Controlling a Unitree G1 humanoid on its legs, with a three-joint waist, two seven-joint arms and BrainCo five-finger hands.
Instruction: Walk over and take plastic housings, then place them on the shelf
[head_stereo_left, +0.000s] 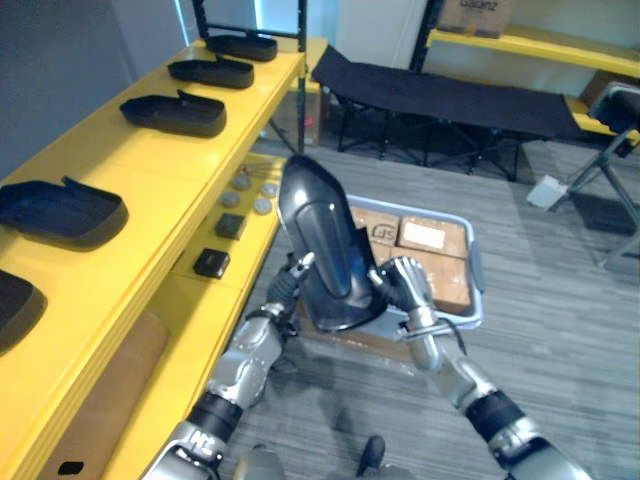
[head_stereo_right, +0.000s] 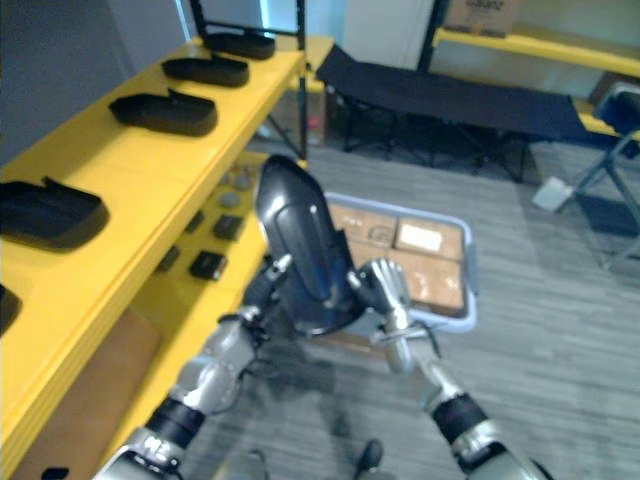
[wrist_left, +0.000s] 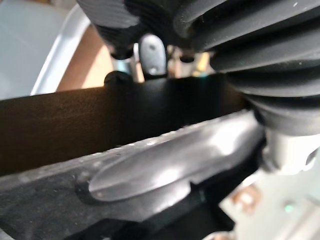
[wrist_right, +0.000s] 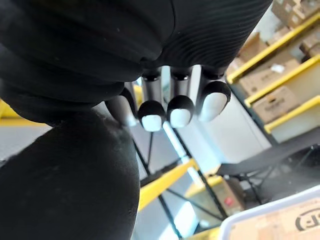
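Grips glossy black plastic housing (head_stereo_left: 325, 240) upright, left hand (head_stereo_left: 288, 285) and right hand (head_stereo_left: 405, 285) curled round it for balance. Bound for yellow shelf (head_stereo_left: 150, 170) beside left hand.

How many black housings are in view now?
6. One housing is held between left hand and right hand; five lie along the yellow shelf, nearest one cut off. More may be hidden.

— Floor and walls?
— Grey striped floor (head_stereo_left: 560, 330) throughout. Grey-blue wall (head_stereo_left: 50, 70) on the left. Bright pane (head_stereo_left: 265, 12) at the far end.
— Furniture?
— Black folding cot (head_stereo_left: 450, 95) far centre. Yellow rack (head_stereo_left: 520, 42) behind it, cardboard box (head_stereo_left: 475, 15) on top.
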